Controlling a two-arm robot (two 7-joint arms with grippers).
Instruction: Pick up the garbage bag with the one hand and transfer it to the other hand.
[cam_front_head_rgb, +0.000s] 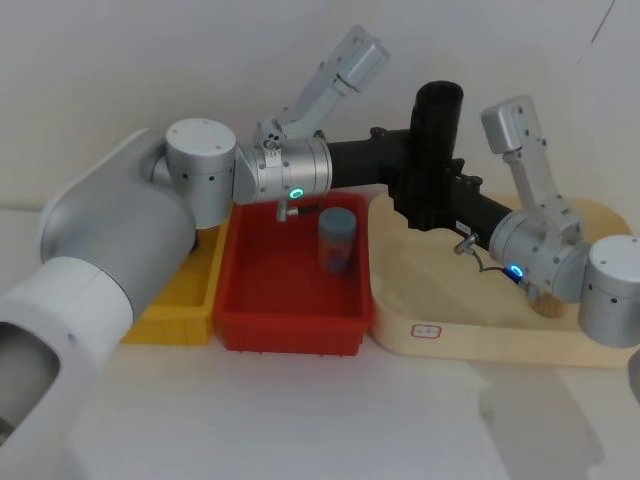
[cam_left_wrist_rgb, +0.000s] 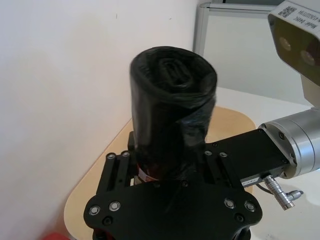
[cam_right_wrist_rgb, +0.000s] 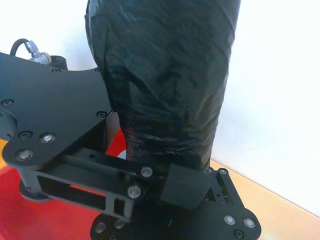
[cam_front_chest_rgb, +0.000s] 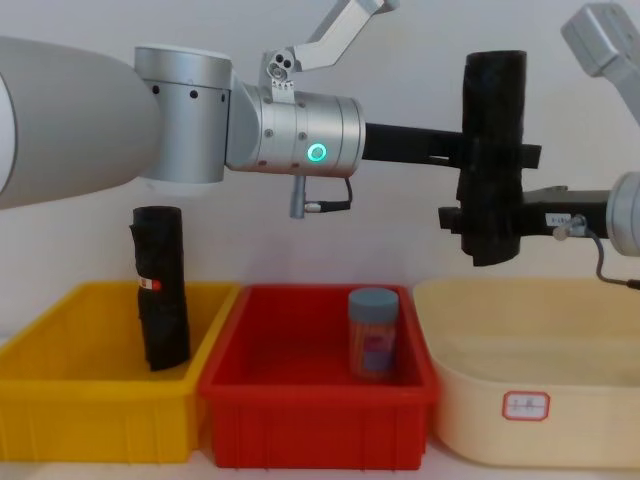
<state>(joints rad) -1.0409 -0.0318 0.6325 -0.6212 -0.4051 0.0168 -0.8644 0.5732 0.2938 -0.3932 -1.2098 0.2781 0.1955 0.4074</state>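
I see the garbage bag (cam_front_chest_rgb: 492, 150) upright at upper right of the chest view, above the beige tray (cam_front_chest_rgb: 470, 400). My left tool (cam_front_chest_rgb: 470, 145) grasps its middle; my right tool (cam_front_chest_rgb: 475, 215) clenches it lower down.

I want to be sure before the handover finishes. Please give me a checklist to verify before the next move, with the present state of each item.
1. Garbage bag held up in the air, above the bins: ok.
2. Left end effector around the bag's upper part: ok.
3. Right end effector around the bag's lower part: ok.
4. Right fingers firmly clamped: cannot tell.
5. Bag upright: ok.
6. Beige tub lies under the bag: ok.
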